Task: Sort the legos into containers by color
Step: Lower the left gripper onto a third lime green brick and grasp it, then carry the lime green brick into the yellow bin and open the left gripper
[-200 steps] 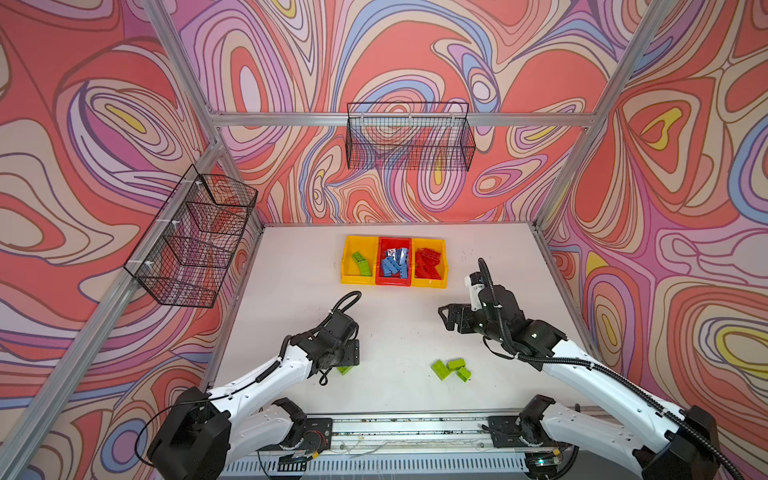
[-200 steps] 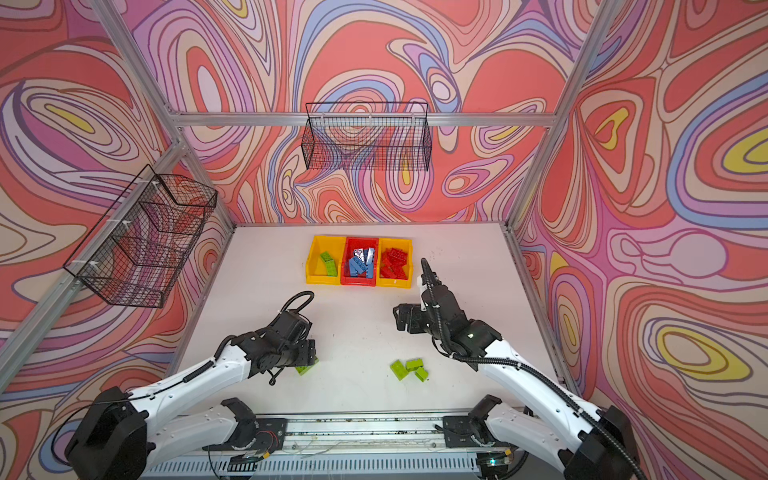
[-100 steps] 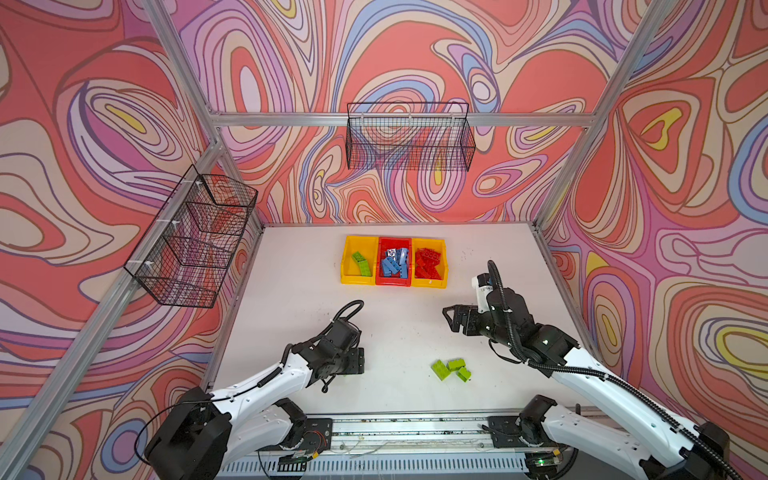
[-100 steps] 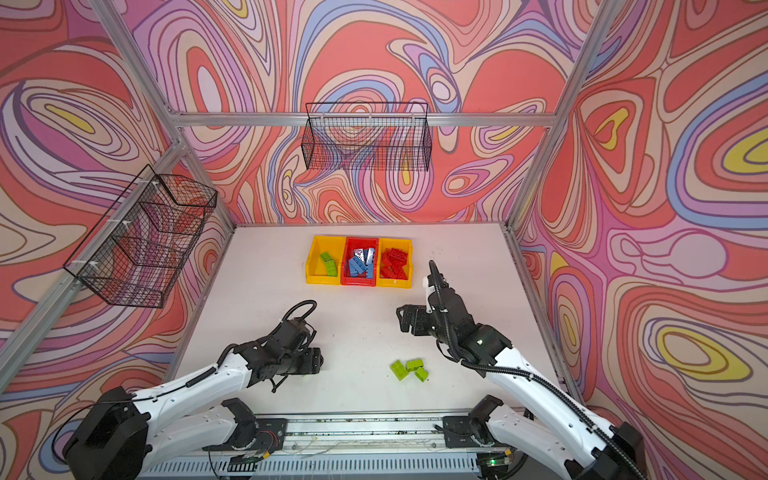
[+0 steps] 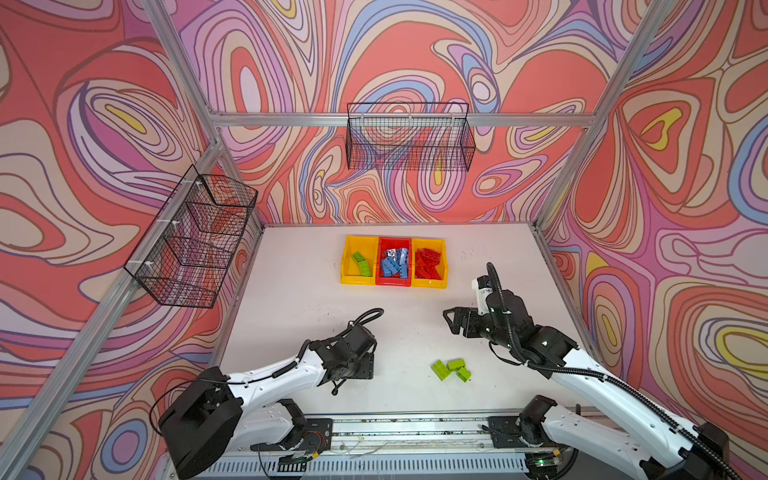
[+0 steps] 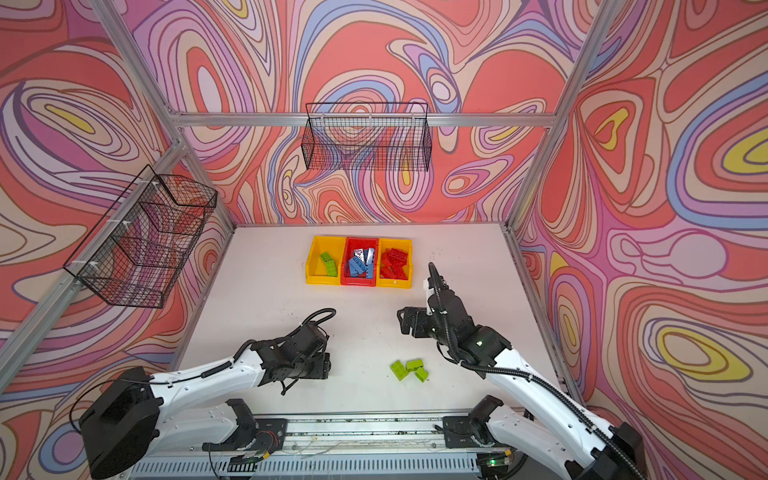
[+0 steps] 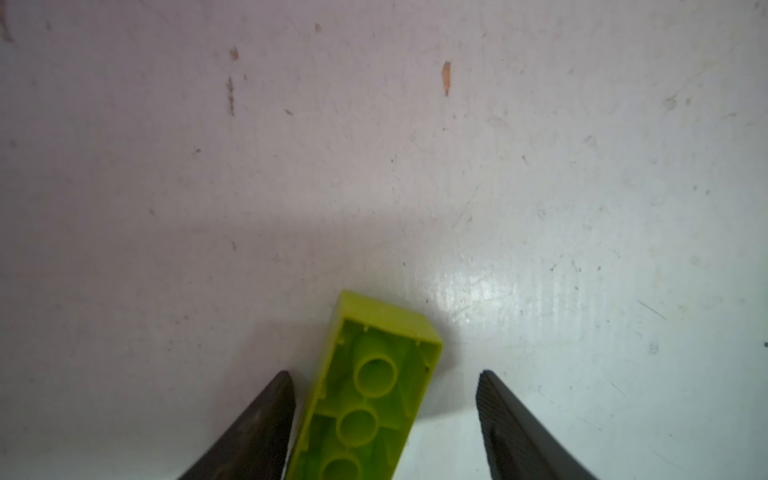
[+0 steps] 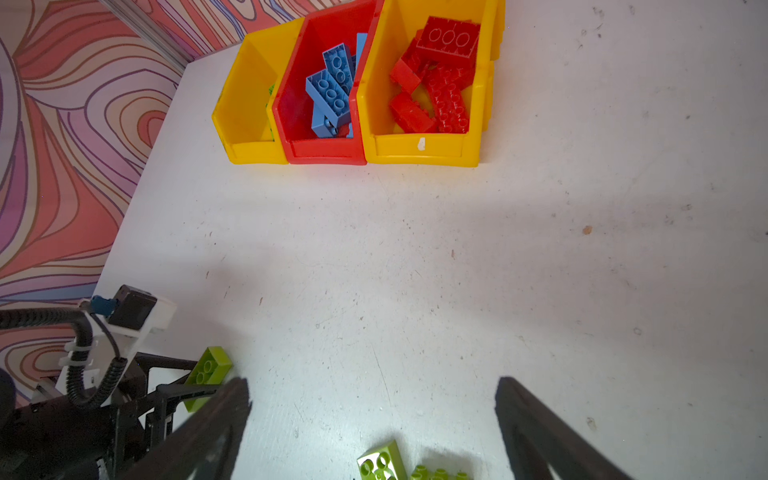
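Observation:
A lime green lego [image 7: 374,399] lies underside up on the white table between the fingers of my left gripper [image 7: 384,374]. One finger [image 7: 270,411] is close against the lego's side and the other stands apart, so the gripper is open. In both top views the left gripper [image 5: 365,368] [image 6: 322,365] hides this lego; in the right wrist view the lego [image 8: 208,368] shows beside it. Three loose green legos [image 5: 451,368] [image 6: 409,369] [image 8: 382,463] lie near the front. My right gripper [image 5: 453,320] [image 8: 372,384] hovers open beyond them, holding nothing.
Three bins stand in a row at the back: a yellow bin [image 5: 357,239] with green legos, a red bin [image 5: 394,240] with blue legos, a yellow bin [image 5: 430,241] with red legos. Wire baskets [image 5: 409,137] [image 5: 195,237] hang on the walls. The arms' rail [image 5: 395,428] runs along the front.
My left gripper has come down over the green lego, which no longer shows in the top views, and its jaws have narrowed. The right gripper has drifted slightly right.

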`<state>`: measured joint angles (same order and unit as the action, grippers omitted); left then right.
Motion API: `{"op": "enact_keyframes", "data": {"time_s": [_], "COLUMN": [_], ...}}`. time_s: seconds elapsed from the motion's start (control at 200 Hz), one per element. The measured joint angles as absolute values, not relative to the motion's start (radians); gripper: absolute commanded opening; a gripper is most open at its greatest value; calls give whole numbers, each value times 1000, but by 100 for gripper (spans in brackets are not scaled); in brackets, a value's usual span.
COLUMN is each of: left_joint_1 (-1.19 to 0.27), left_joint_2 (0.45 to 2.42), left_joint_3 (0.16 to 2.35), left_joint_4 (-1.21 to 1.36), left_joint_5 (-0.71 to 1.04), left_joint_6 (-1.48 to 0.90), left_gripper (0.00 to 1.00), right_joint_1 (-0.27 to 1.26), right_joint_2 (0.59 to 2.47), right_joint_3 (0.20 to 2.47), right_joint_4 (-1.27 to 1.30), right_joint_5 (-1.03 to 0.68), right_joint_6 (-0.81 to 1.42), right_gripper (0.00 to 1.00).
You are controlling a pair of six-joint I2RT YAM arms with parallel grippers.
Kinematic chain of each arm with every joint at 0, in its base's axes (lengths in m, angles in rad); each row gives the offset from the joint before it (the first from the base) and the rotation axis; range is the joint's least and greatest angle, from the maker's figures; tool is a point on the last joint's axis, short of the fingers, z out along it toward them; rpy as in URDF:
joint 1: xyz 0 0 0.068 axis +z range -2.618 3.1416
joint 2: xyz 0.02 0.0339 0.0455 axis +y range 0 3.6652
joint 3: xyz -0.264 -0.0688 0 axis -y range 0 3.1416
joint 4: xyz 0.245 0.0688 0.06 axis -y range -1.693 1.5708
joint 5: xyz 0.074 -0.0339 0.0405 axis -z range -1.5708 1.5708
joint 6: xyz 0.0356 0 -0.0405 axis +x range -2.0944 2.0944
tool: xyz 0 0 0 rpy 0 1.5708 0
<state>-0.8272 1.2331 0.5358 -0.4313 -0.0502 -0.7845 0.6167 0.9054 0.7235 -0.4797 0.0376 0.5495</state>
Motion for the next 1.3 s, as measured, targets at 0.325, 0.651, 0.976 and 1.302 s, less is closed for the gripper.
{"op": "enact_keyframes", "data": {"time_s": [0.325,0.651,0.976,1.302], "left_joint_1": [-844,-852,-714,-481], "left_joint_2": [1352,1376,1556,1931], "left_joint_3": [622,671,1045,1662], "left_joint_4": [-506,-597,-665,-700], "left_joint_5": [-113,-156,-245,-249], "left_joint_6": [-824,-838,-684,-479], "left_gripper": [30,21,20,19], "right_joint_1": [617,617,617,617], "right_joint_2": [863,856,855,919], "right_joint_3": [707,698,691,691], "right_joint_4": [-486,-486,-484,-479], "right_joint_5": [46,54,66,75], "right_joint_6": [553,553,552,541], "right_gripper": [97,97,97,97]}}
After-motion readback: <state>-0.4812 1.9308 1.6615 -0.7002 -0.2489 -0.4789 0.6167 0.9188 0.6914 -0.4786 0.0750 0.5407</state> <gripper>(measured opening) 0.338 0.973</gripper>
